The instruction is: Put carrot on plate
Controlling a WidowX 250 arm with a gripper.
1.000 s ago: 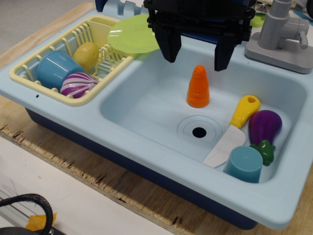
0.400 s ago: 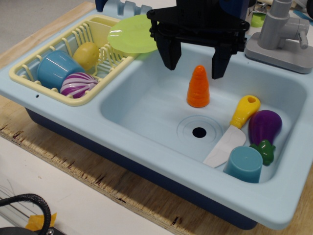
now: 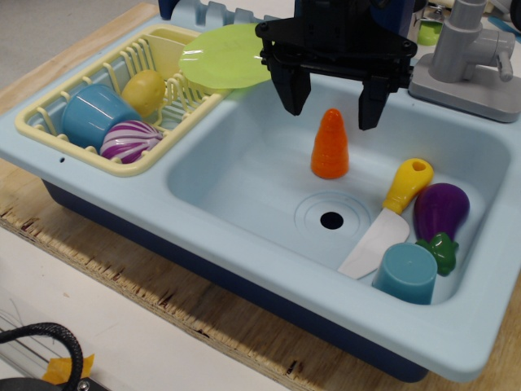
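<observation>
The orange carrot (image 3: 330,145) stands upright on its wide base in the light blue sink basin (image 3: 244,179), behind the drain. My black gripper (image 3: 332,108) is open, its two fingers spread on either side of the carrot's tip, just above it and not touching. The lime-green plate (image 3: 221,57) rests tilted on the right end of the dish rack, to the gripper's left.
A pale yellow dish rack (image 3: 49,110) holds a blue cup (image 3: 91,116), a yellow object and a purple striped one. In the basin's right part lie a yellow-handled toy knife (image 3: 391,208), a purple eggplant (image 3: 440,213) and a blue cup (image 3: 405,273). A grey faucet (image 3: 468,61) stands at back right.
My gripper has shifted slightly right and lowered toward the carrot, its fingers now straddling the tip. The carrot and plate have not moved.
</observation>
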